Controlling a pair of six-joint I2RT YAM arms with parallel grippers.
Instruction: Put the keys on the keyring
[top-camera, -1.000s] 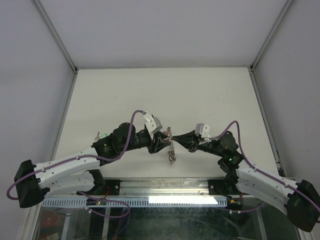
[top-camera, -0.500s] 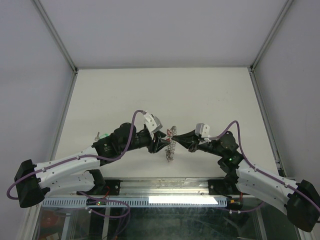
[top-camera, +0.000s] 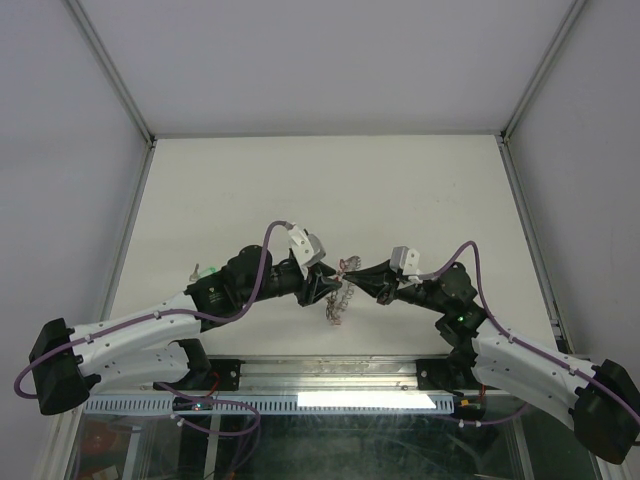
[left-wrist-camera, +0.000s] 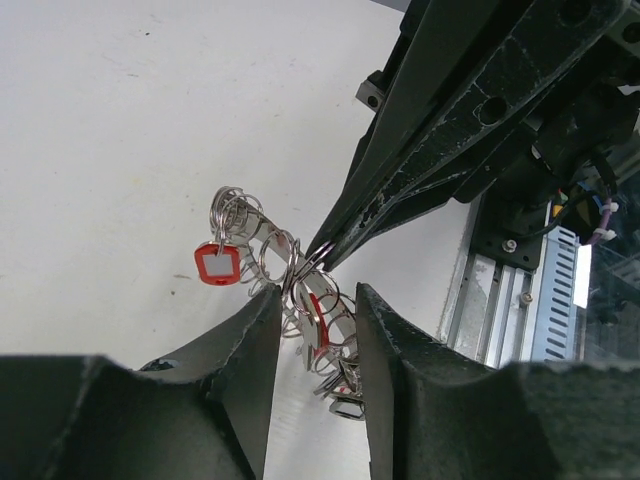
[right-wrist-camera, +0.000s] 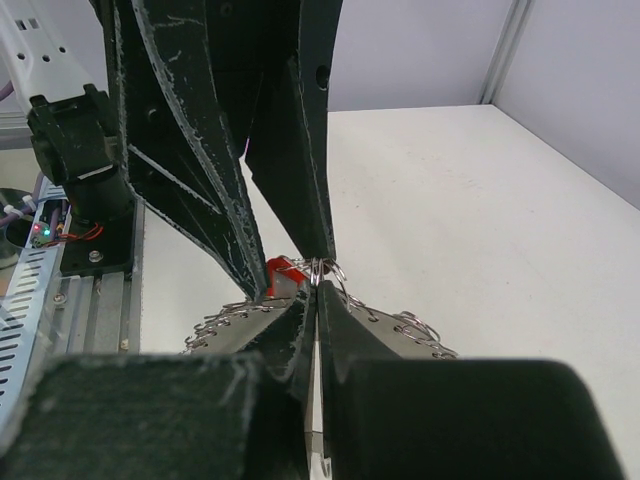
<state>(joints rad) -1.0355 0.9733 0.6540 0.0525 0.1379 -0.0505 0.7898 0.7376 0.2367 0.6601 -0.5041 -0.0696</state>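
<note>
Left wrist: keyring (left-wrist-camera: 268, 256) partly hidden btwn left gripper (left-wrist-camera: 318, 300), not yet clamped.

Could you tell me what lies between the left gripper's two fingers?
The keyring, seen in the left wrist view; the right gripper pinches one of its small rings.

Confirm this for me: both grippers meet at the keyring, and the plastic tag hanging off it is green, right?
Wrong on the colour: the tag on the keyring is red, not green, as the left wrist view shows. The rest stands: the left gripper and the right gripper both meet at the keyring.
</note>
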